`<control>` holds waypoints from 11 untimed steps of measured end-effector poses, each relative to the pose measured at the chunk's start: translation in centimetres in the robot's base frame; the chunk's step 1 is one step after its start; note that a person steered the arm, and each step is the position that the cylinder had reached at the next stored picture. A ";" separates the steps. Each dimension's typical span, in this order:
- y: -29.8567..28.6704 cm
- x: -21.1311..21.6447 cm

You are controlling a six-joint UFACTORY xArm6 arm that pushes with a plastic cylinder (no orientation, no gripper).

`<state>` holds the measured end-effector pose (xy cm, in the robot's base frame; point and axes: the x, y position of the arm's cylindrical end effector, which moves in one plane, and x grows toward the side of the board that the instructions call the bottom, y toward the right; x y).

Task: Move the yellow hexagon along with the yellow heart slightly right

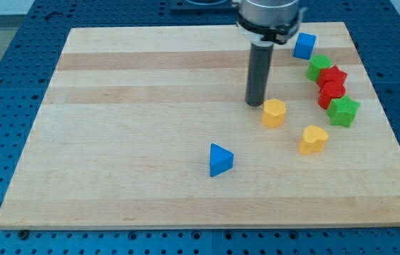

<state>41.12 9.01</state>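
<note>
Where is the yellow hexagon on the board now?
The yellow hexagon sits right of the board's centre, just right of and below my tip, with the yellow heart toward the view's lower right.

Desk (136, 85): wooden board. Blue triangle (220, 159) near the view's bottom centre. At the view's upper right: blue cube (304, 45), two green blocks (318, 67) (343, 112), two red blocks (334, 75) (330, 92), clustered in a curved row.
</note>
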 end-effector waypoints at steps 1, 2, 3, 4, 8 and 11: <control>2.1 1.6; 3.2 4.0; 4.5 5.3; 3.9 5.4; -0.9 10.3; 2.4 8.5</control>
<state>49.65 11.39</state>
